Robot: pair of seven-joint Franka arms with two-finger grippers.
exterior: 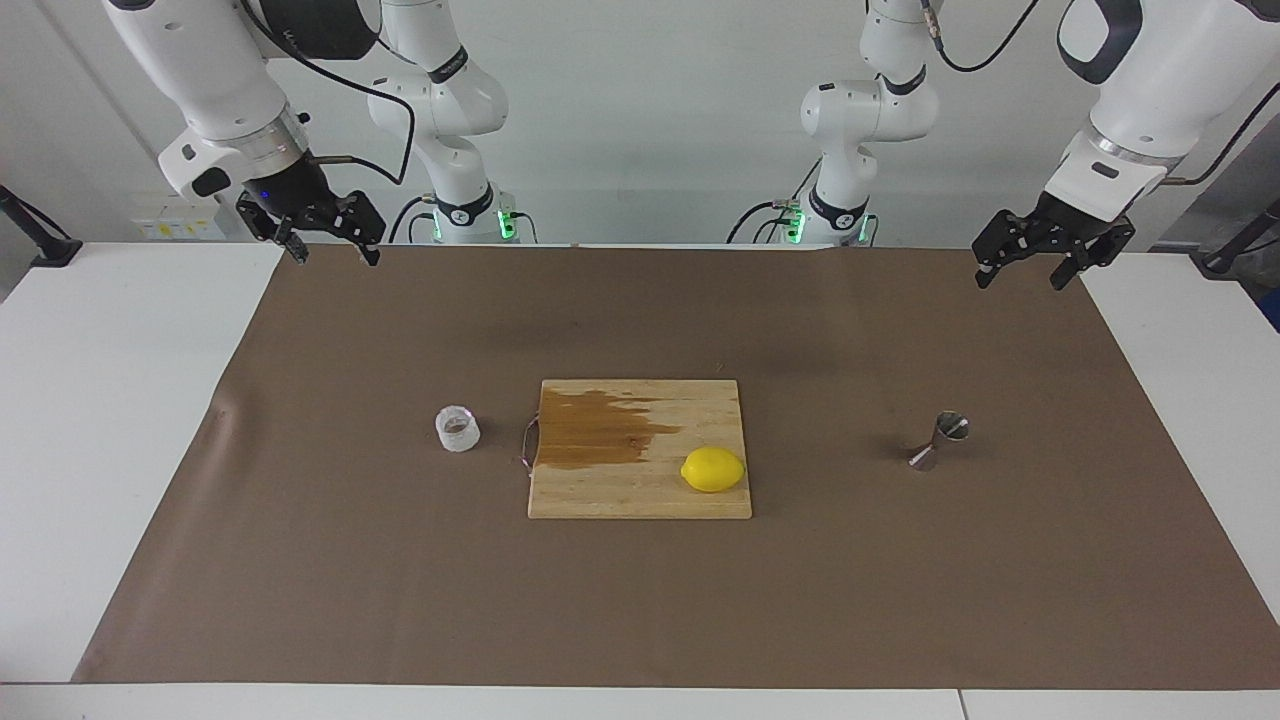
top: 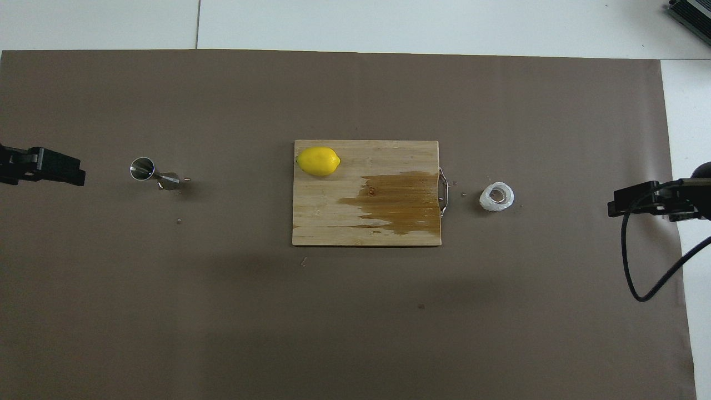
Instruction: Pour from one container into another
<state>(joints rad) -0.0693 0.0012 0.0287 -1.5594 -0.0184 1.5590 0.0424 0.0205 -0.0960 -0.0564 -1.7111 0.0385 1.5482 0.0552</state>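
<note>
On your counter (exterior: 120,400), the clear cup (exterior: 457,429) stands on the brown mat (exterior: 640,600) toward the right arm's end, just beside the handle end of the cutting board (exterior: 640,490). The steel jigger (exterior: 939,441) stands upright on the mat toward the left arm's end, well apart from the board. Between them, the board carries a dark wet stain (exterior: 600,430) on the half toward the cup, and a lemon (exterior: 713,469) sits on the half toward the jigger, at the board's edge farther from the robots.

Your right claw (exterior: 330,240) hangs in the air over the mat's edge at its own end of the counter, well apart from the cup and touching nothing. Its fingers stand wide apart and hold nothing. Your left claw (exterior: 1030,262) hangs over the mat's edge at the other end, well apart from the jigger, its fingers likewise spread wide and empty.

From overhead, you see the cup (top: 497,196) with its mouth up, the jigger (top: 143,169) with its open top cone toward the camera, and the lemon (top: 318,161) at the board's (top: 333,216) corner. A few small specks lie on the mat near the jigger and the cup.
</note>
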